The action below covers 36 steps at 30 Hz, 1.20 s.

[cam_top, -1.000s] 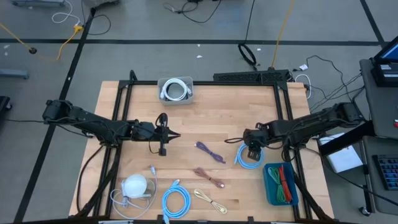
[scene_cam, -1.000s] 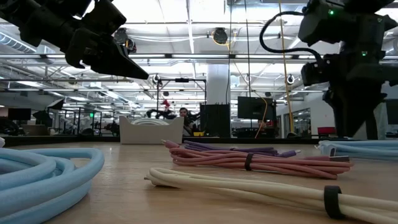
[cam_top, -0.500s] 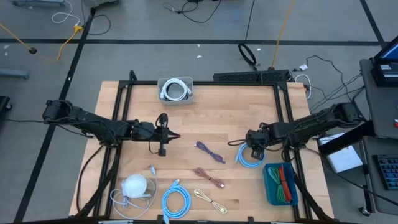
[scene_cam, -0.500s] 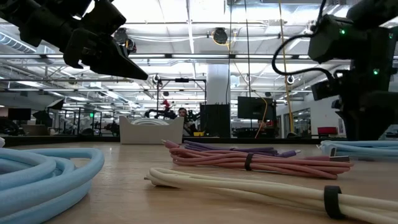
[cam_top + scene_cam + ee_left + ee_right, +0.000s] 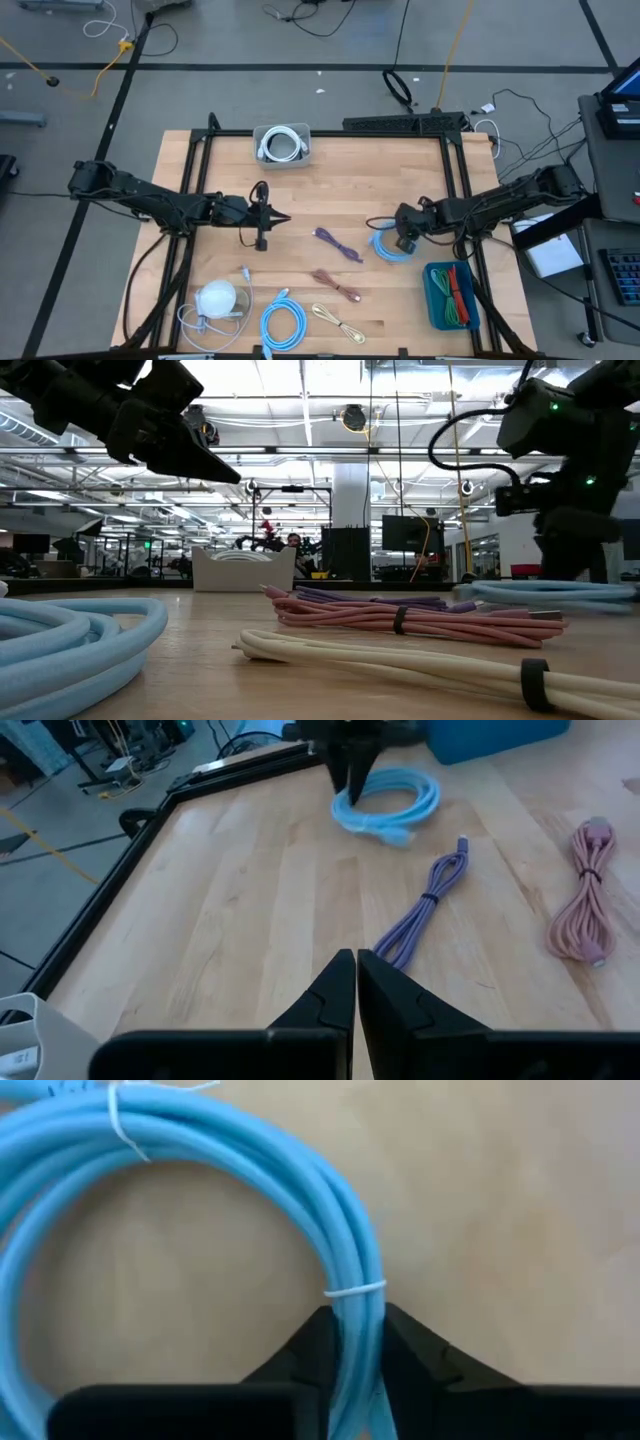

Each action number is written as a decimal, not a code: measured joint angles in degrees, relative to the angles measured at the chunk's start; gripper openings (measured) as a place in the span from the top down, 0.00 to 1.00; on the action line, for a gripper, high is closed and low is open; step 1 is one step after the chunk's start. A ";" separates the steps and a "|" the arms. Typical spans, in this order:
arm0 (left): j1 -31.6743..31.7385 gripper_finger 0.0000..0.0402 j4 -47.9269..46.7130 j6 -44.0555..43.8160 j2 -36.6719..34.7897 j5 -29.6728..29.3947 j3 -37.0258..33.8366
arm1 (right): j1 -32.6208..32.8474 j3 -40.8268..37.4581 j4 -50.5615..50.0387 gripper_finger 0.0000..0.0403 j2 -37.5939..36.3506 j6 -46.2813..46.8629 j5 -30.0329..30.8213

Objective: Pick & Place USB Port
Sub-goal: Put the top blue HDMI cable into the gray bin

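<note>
A light blue coiled USB cable (image 5: 385, 250) lies on the wooden table (image 5: 300, 190) at the right, and shows in the low view as a flat loop (image 5: 545, 592). My right gripper (image 5: 401, 243) stands over the coil's right side, pointing steeply down and shut on its strands (image 5: 355, 1320). My left gripper (image 5: 286, 217) hangs shut above the table's middle left with nothing in it (image 5: 355, 958). It points toward the right. My right gripper pinches the coil's bundled strands (image 5: 352, 1302) between its two fingers, right beside a white tie (image 5: 355, 1290). The fingers (image 5: 415, 1342) come from above, slanting down, one on each side of the bundle. The rest of the coil lies flat on the table.
A purple cable (image 5: 338, 245), a pink one (image 5: 335, 284), a cream one (image 5: 338, 322) and another light blue coil (image 5: 283, 322) lie on the table's middle and front. A white round thing (image 5: 217, 297) sits front left, a white bin (image 5: 283, 145) at the far edge, a blue bin (image 5: 452, 293) front right.
My right gripper has gone down onto the light blue coil, rolled its wrist and shut on the strands. The coil has shifted a little toward the table's left.
</note>
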 joint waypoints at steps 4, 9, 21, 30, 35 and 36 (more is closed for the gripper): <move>1.57 0.95 1.18 -2.98 0.00 -0.03 0.00 | -0.02 2.71 2.70 0.91 0.50 -0.25 8.89; 4.81 0.95 2.26 -8.54 0.00 -4.41 0.00 | 0.36 9.62 7.08 0.91 0.18 -5.63 26.58; 19.58 0.95 19.49 -20.68 -0.50 4.27 0.56 | 0.53 12.27 43.17 0.91 7.42 -40.13 44.05; 28.87 0.70 -8.97 -19.75 3.74 33.78 20.90 | -0.26 17.90 54.92 0.91 22.03 -59.88 43.75; 24.23 0.49 -26.70 -14.40 9.38 27.87 30.09 | 0.58 23.20 59.61 0.91 25.71 -70.09 46.70; 23.31 0.46 -27.17 -14.33 10.37 25.68 30.58 | 0.74 23.70 61.36 0.91 26.00 -72.15 46.70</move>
